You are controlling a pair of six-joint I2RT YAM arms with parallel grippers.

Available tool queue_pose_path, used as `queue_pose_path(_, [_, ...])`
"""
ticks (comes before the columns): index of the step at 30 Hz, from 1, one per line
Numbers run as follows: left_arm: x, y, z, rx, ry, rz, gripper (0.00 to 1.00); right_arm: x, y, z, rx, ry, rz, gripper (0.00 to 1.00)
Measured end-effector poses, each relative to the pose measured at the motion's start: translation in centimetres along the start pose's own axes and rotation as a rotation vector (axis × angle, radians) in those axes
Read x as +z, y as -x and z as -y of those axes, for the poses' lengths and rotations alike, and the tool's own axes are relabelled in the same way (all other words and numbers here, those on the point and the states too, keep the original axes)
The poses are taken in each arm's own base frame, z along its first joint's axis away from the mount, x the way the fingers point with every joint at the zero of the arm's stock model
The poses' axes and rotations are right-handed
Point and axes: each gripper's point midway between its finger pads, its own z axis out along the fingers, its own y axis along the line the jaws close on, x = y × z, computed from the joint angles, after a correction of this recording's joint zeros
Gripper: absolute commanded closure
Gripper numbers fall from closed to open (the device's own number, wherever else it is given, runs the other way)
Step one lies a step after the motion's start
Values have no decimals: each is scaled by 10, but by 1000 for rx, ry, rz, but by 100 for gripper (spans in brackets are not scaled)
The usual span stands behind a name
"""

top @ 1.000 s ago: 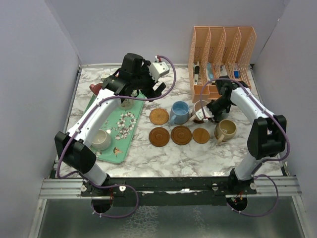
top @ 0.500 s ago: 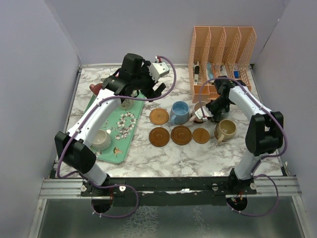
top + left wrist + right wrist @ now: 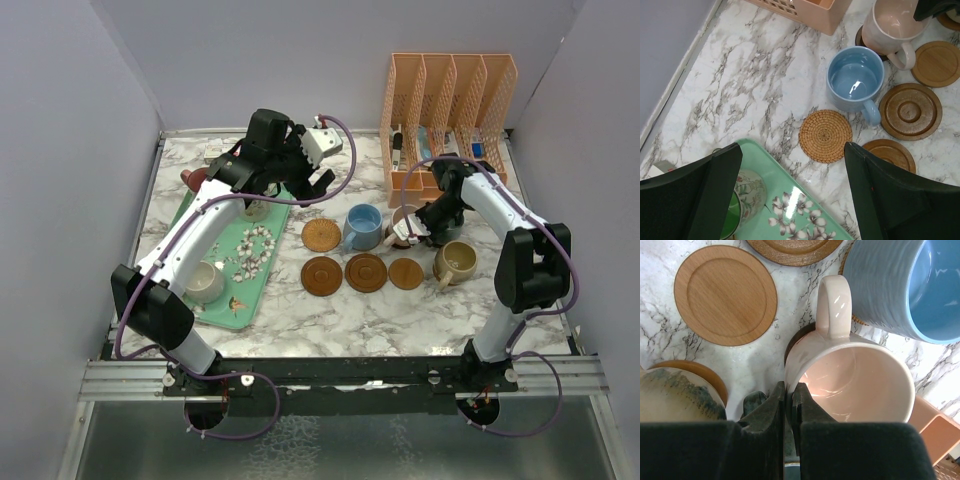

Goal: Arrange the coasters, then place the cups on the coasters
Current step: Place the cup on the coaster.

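While our right gripper (image 3: 789, 390) pinches the pink cup (image 3: 855, 385) by its wall, the dark coaster (image 3: 796, 337) lies directly beneath, mid-frame; our left gripper (image 3: 792, 155) gapes empty.

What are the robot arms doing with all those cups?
They are setting cups on round coasters. The right gripper is pinched shut on the rim of the pink cup, which stands on a dark coaster beside the blue cup. The left gripper hangs open above the end of the green tray, holding nothing. Four more coasters lie bare, and a cream cup sits on the tray.
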Motion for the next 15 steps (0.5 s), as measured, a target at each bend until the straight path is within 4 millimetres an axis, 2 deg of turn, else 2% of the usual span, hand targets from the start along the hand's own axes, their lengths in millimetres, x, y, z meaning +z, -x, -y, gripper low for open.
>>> queue_pose_path(15, [2, -3, 1, 9, -8, -4, 14, -2, -2, 2, -3, -1, -10, 94])
